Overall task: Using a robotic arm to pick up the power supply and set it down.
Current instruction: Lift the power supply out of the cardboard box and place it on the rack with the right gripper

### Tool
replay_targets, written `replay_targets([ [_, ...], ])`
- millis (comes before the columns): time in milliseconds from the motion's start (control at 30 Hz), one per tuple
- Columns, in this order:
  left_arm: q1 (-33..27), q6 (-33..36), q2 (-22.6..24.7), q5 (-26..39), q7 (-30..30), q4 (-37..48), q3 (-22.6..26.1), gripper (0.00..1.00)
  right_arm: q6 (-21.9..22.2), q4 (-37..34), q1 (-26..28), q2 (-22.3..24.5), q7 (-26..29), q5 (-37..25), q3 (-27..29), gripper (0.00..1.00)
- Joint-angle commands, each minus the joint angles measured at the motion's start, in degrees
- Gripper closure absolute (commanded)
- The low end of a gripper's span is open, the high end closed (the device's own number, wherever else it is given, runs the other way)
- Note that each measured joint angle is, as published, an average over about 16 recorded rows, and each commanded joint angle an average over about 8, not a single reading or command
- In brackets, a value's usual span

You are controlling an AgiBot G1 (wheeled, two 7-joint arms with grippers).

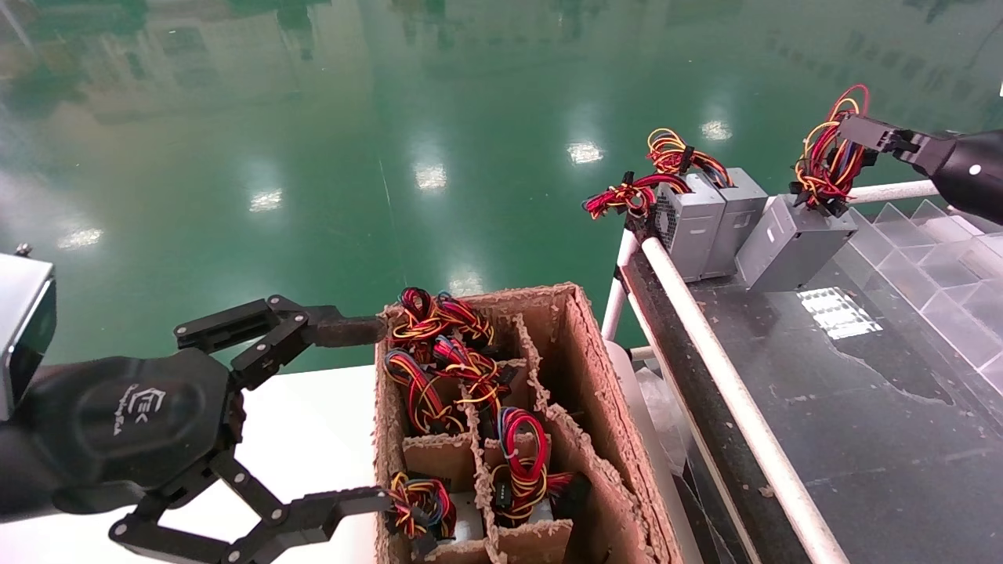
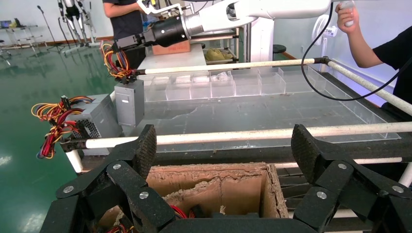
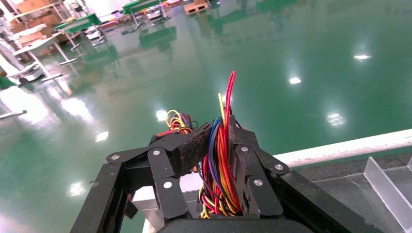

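My right gripper (image 1: 850, 125) (image 3: 218, 133) is shut on the looped red, yellow and blue wires (image 3: 221, 160) of a grey power supply (image 1: 791, 243). The box hangs tilted below the fingers at the far end of the dark table (image 1: 862, 407). Its lower edge is close to the table; I cannot tell whether it touches. The left wrist view shows the same power supply (image 2: 128, 102) dangling from the right gripper (image 2: 119, 46). My left gripper (image 1: 376, 411) (image 2: 226, 143) is open and holds nothing, at the left wall of a cardboard box (image 1: 595, 368).
Two more grey supplies (image 1: 689, 227) (image 1: 740, 211) stand at the table's far corner, left of the held one. The divided cardboard box holds several wired units. A white rail (image 1: 721, 368) edges the table. Clear plastic bins (image 1: 940, 243) line the right. A person (image 2: 388, 53) stands beyond.
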Motion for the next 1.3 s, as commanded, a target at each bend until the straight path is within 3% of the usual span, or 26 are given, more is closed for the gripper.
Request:
replay_targets([
  [33,0.0,0.0,0.0,0.0,0.0,0.0,0.0,0.0,0.9,0.0,0.1,-0.2,0.2,-0.1,-0.1,1.0],
  [900,0.0,0.0,0.0,0.0,0.0,0.0,0.0,0.0,7.3,0.4,-0.6,-0.7,1.0,0.1,0.1,1.0],
  [1300,0.0,0.0,0.0,0.0,0.0,0.0,0.1,0.0,10.1,1.3,0.4,-4.0,0.6,0.0,0.0,1.0],
])
